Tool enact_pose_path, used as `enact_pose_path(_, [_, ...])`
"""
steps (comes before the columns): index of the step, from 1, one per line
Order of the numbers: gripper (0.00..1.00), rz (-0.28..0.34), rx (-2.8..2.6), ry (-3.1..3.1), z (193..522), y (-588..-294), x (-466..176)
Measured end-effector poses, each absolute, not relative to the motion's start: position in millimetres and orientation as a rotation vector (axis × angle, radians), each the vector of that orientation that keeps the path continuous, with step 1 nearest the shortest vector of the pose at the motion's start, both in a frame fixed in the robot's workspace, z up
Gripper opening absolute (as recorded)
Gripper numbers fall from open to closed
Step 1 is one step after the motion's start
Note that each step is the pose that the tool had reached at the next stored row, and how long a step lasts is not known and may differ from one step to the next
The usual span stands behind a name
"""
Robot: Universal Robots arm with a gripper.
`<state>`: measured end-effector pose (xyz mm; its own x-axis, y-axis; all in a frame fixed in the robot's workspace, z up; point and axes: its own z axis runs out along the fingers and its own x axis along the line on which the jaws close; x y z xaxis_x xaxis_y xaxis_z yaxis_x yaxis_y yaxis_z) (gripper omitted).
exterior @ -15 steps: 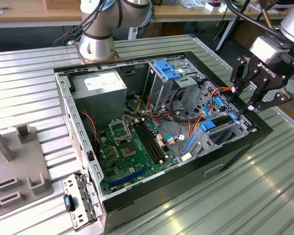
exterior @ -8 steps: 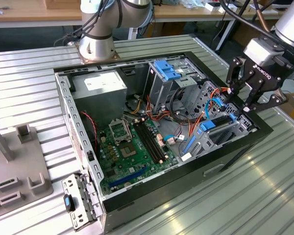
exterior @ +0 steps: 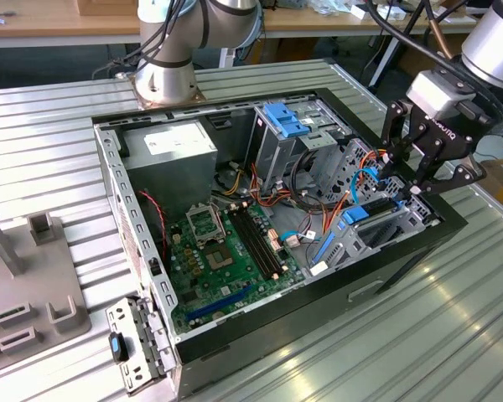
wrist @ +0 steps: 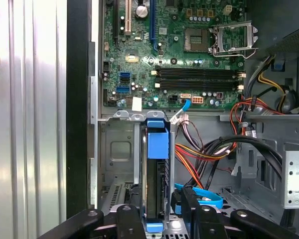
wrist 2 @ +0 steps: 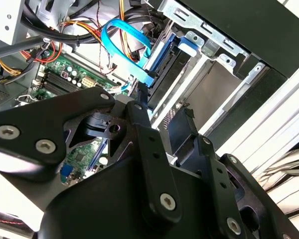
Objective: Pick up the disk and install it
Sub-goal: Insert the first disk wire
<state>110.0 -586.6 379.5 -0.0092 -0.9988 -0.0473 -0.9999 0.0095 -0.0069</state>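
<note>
The disk (wrist: pixel 157 144) stands on edge in a metal bay at the open computer case's corner, on the exterior view's right; its bright blue carrier frame faces up. In the second wrist view the disk (wrist 2: pixel 162 69) lies just past my fingertips, its blue frame edges along the slot. In the exterior view the disk (exterior: pixel 370 211) sits low in the bay. My gripper (exterior: pixel 417 180) hangs directly above it, open. Its black fingers (wrist 2: pixel 139 99) stand apart with the disk's blue frame showing between them, and they flank the disk's near end in the first wrist view.
A grey power-supply box (exterior: pixel 178 151) and a tall cage with a blue latch (exterior: pixel 283 121) fill the case's far side. The motherboard (exterior: pixel 226 251) lies in the middle. Orange and black cables and a blue cable (wrist 2: pixel 124 45) crowd beside the bay. A grey fixture (exterior: pixel 25 276) sits on the exterior view's left.
</note>
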Motion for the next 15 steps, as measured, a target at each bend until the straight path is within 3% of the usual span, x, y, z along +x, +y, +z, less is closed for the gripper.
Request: enact_pose_path(15, [0.44,0.045,-2.224,2.165,379.5,-586.4,114.5])
